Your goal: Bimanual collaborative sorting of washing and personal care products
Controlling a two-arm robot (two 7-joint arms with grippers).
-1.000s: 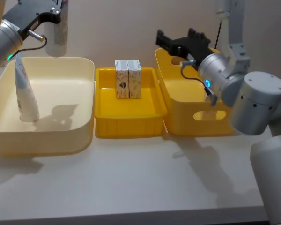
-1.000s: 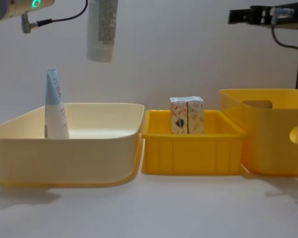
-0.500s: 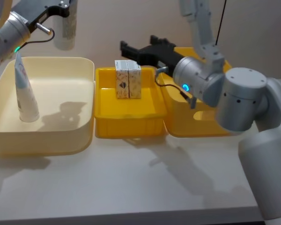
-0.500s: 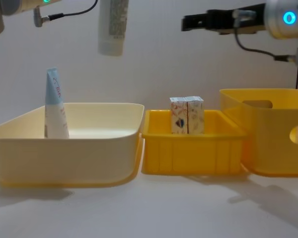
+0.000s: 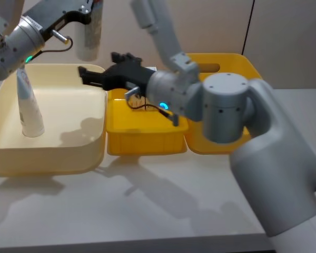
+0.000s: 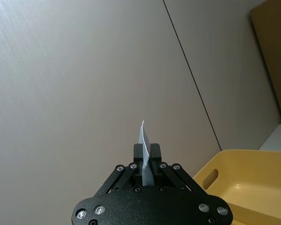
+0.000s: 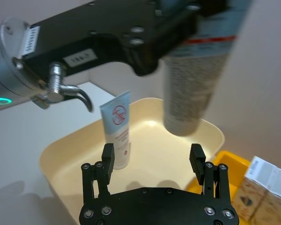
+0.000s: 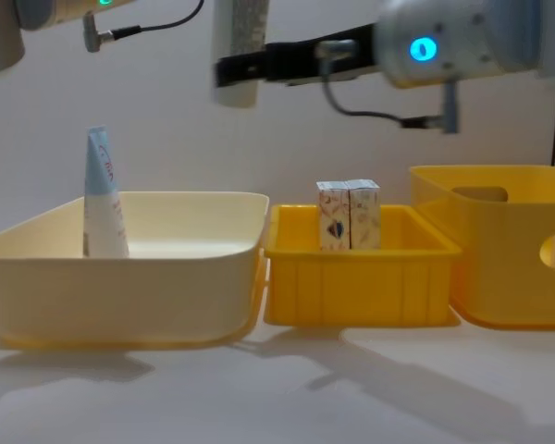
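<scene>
The standing tube (image 5: 29, 105) is pale blue-white with red lettering; the held tube (image 7: 196, 79), whitish with grey print. The boxes (image 8: 349, 215) seem white with orange-blue prints.

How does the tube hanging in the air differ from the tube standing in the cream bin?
The hanging tube is clamped at its flat top by the left end effector, above the cream bin; the standing tube rests inside it, untouched. The hanging tube shows grey small print; the standing tube shows a red logo. Both point cap end down.
</scene>
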